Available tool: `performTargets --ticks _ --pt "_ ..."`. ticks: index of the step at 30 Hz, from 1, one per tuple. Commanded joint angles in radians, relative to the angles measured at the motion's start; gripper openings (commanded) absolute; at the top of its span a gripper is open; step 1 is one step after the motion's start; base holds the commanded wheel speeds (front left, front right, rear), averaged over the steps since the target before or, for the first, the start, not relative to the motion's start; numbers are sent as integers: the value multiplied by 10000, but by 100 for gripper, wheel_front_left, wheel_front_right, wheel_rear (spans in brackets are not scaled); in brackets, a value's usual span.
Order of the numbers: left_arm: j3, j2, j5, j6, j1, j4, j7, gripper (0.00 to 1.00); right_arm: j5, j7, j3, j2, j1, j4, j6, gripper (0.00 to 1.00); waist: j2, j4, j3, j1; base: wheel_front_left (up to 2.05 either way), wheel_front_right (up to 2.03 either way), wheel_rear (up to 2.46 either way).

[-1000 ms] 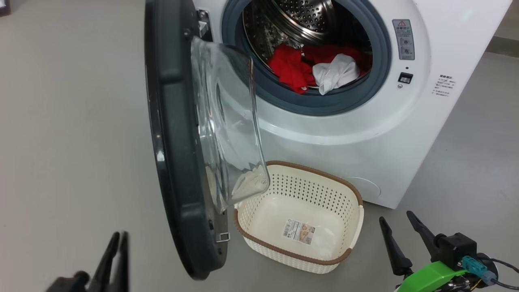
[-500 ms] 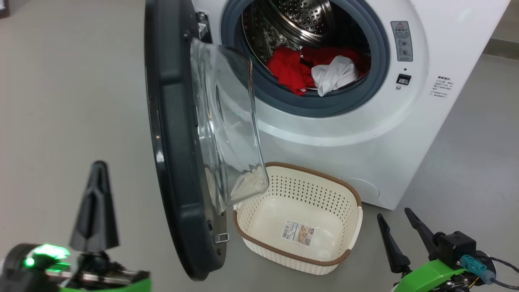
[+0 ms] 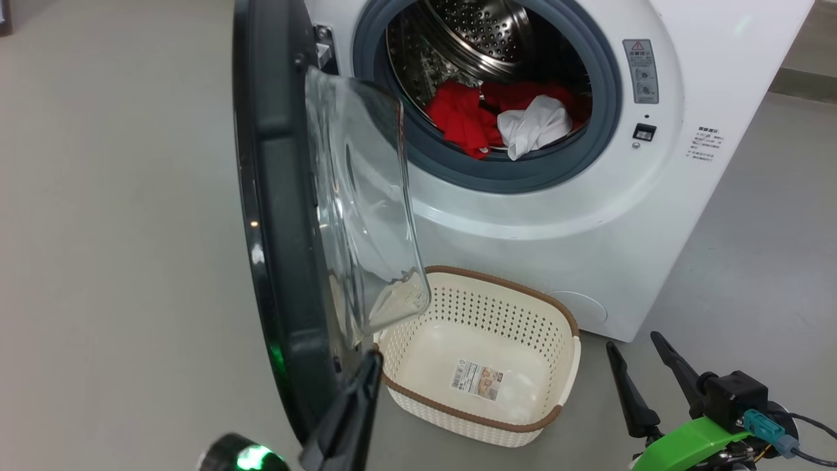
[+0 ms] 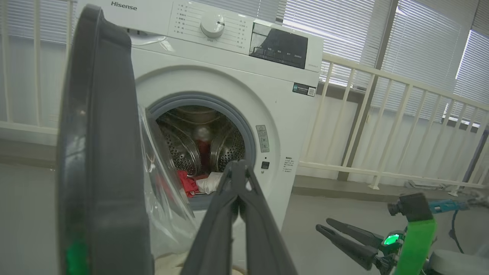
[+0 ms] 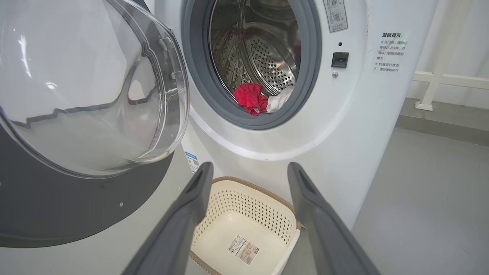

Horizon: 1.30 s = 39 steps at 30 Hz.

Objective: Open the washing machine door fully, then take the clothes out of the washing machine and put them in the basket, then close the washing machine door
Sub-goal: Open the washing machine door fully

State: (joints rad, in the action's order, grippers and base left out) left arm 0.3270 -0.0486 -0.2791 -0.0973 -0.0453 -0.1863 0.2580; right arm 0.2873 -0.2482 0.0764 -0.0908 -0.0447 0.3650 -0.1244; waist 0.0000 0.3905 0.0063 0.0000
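Near six o'clock on the washing machine door (image 3: pixel 274 196), the left gripper (image 3: pixel 371 361), shut and empty, should push it wider; the right gripper (image 3: pixel 634 341) gapes empty.

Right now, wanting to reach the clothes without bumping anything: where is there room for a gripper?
Free: the drum mouth above the clothes, inside the gasket; the basket's bottom; floor between basket and right gripper. Crowded: the door's glass bowl crowds the basket's left rim, left gripper beside it.
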Motion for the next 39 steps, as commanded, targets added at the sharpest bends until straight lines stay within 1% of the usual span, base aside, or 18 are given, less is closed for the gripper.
performTargets --ticks 1,6,12,18,27,32,39 --pt "-62 -16 -154 -60 132 227 38 0 -108 -135 169 -53 -230 -295 -63 100 0 -13 -16 0 0 0 0" --pt "119 -16 -357 -21 240 1405 38 0 -112 -135 180 -35 -216 -305 -63 100 0 -43 -43 0 0 0 0" --pt "-24 -16 -769 44 576 2584 38 0 -96 -135 162 -38 -219 -343 -63 100 0 -48 -13 0 0 0 0" --pt "-325 -16 -1033 152 900 3266 38 0 -97 -135 199 -35 -230 -391 -63 100 0 -62 21 0 0 0 0" --pt "-766 -16 -1146 237 1081 3740 38 0 -131 -135 188 -33 -272 -465 -63 100 0 11 133 0 0 0 0" --pt "-1127 -16 -1188 292 1070 3691 38 0 -137 -135 151 -37 -321 -501 -63 100 0 111 205 0 0 0 0" --pt "-1789 -44 -983 310 998 3652 38 0 -177 -136 190 -37 -381 -549 -63 100 0 210 260 0 0 0 0"
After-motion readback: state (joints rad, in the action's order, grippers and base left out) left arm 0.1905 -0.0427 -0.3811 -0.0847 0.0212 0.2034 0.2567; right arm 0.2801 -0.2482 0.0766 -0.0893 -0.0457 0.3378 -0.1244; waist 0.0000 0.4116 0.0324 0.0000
